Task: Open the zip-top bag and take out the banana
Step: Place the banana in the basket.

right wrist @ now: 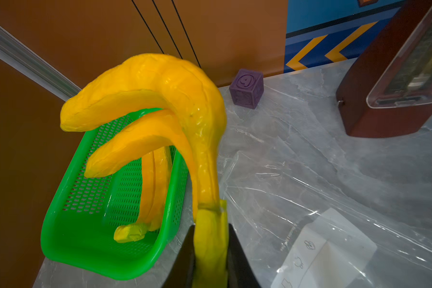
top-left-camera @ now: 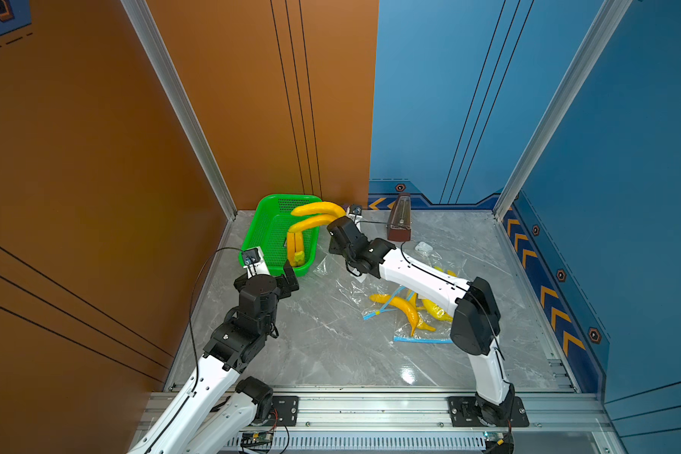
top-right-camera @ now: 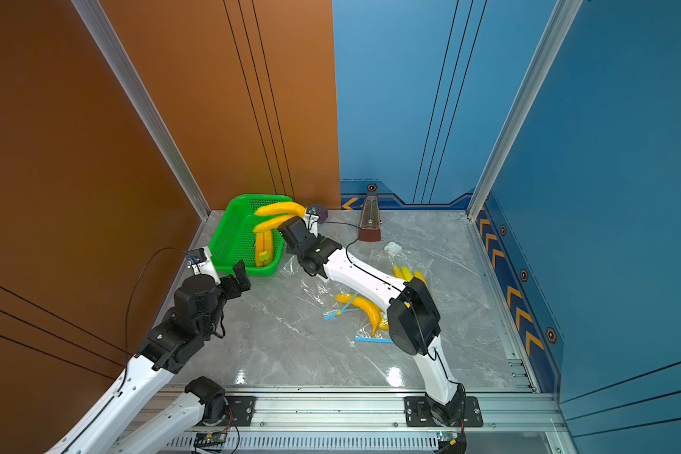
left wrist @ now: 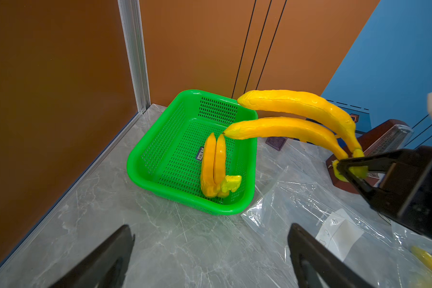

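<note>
My right gripper (right wrist: 211, 232) is shut on the stem of a yellow banana pair (right wrist: 160, 82), held in the air over the right rim of the green basket (top-left-camera: 288, 196). In both top views the held banana (top-left-camera: 317, 208) (top-right-camera: 280, 209) sits at the basket's far right corner. Another banana pair (left wrist: 213, 164) lies inside the basket. Clear zip-top bags (top-left-camera: 429, 326) with blue zip strips lie mid-table under my right arm, with more bananas (top-left-camera: 403, 308) in them. An empty-looking bag (left wrist: 309, 207) lies flat beside the basket. My left gripper (left wrist: 211, 227) is open and empty, just in front of the basket.
A brown metronome (top-left-camera: 400, 218) stands by the back wall. A purple cube (right wrist: 247, 88) sits by the back wall between the basket and the metronome. A small white object (top-left-camera: 424, 247) lies near the metronome. The basket is near the orange back wall, with a strip of bare table between it and the metal post.
</note>
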Robot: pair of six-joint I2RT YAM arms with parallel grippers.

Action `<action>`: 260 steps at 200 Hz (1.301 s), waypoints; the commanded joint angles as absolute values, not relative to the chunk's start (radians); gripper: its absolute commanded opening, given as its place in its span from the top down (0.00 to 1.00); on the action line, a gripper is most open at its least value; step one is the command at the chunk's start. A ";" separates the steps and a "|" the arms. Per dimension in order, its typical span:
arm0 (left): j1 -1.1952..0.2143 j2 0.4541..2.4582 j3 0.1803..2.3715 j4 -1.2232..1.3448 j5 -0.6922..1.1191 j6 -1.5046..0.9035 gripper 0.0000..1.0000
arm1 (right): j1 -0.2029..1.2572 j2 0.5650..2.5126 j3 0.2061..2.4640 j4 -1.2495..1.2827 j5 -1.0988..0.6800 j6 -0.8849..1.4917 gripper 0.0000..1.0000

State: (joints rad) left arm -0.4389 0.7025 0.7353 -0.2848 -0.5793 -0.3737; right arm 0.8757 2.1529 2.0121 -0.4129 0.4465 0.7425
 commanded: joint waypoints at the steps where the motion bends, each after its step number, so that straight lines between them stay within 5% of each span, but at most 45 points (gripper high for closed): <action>1: -0.428 0.693 0.706 -0.314 -0.592 -0.389 0.02 | 0.897 2.296 2.227 -0.519 0.458 0.780 0.97; 94: -0.413 0.639 0.646 -0.327 -0.564 -0.405 0.02 | 0.923 2.706 2.708 -0.566 0.314 0.804 0.90; 139: -0.407 0.623 0.640 -0.330 -0.562 -0.410 0.02 | 0.922 2.695 2.701 -0.562 0.290 0.807 0.67; 198: -0.402 0.633 0.644 -0.331 -0.518 -0.426 0.02 | 0.942 2.518 2.590 -0.581 0.342 0.729 0.49; 260: -0.414 0.723 0.663 -0.328 -0.390 -0.471 0.01 | 0.938 2.049 2.031 -0.503 0.438 0.608 0.44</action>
State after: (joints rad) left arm -0.4107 0.6781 0.6537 -0.3122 -0.4652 -0.4400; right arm 0.9447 2.2421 2.2276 -0.5491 0.3740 0.6842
